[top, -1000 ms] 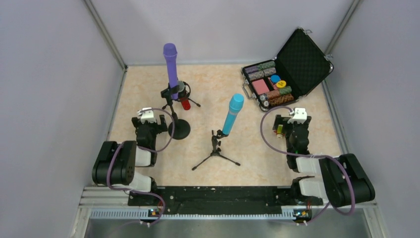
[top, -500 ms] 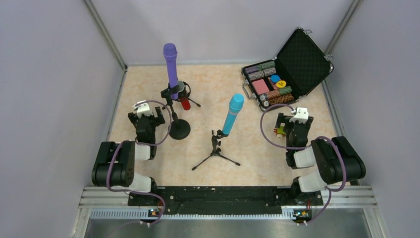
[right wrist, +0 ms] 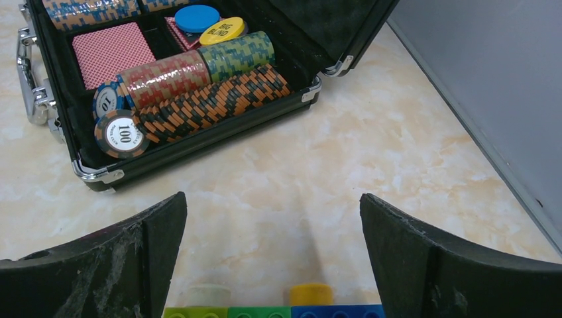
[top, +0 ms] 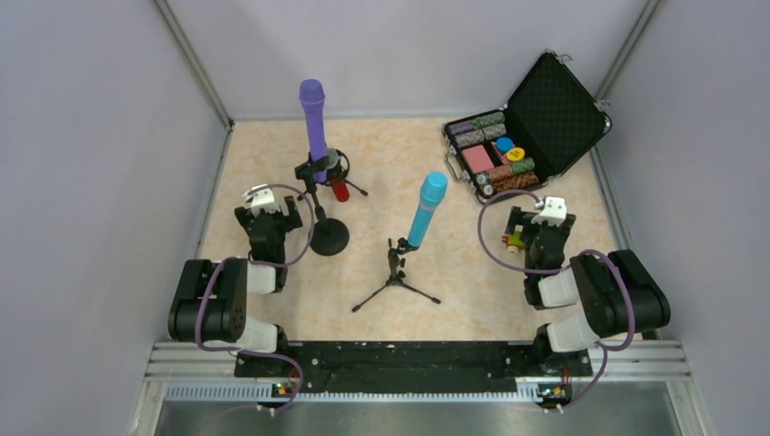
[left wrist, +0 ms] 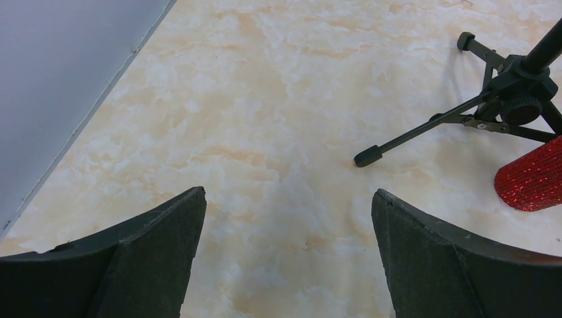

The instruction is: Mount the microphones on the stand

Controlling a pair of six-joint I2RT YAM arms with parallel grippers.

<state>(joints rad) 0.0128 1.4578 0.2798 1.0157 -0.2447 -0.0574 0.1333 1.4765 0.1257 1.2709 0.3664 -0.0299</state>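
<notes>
The purple microphone (top: 313, 127) stands upright in a round-base stand (top: 316, 174) at the back left. The light blue microphone (top: 426, 209) leans in a tripod stand (top: 396, 272) at the middle. The glittery red microphone (top: 340, 191), with its silver head (top: 335, 164), sits at another tripod, beside the purple one's round-base stand (top: 329, 238); I cannot tell whether it is clipped. Its red end (left wrist: 531, 182) shows right of the tripod (left wrist: 517, 106) in the left wrist view. My left gripper (top: 265, 213) (left wrist: 288, 205) is open and empty, left of the round base. My right gripper (top: 536, 223) (right wrist: 272, 209) is open and empty.
An open black case (top: 522, 136) of poker chips (right wrist: 199, 86) lies at the back right, ahead of my right gripper. A multicoloured block train (right wrist: 272, 310) lies on the table just under the right gripper. Grey walls (top: 109, 136) close in both sides and the back.
The right arm has folded its elbow in towards the table. The left gripper has shifted slightly forward. The microphones and stands have not moved.
</notes>
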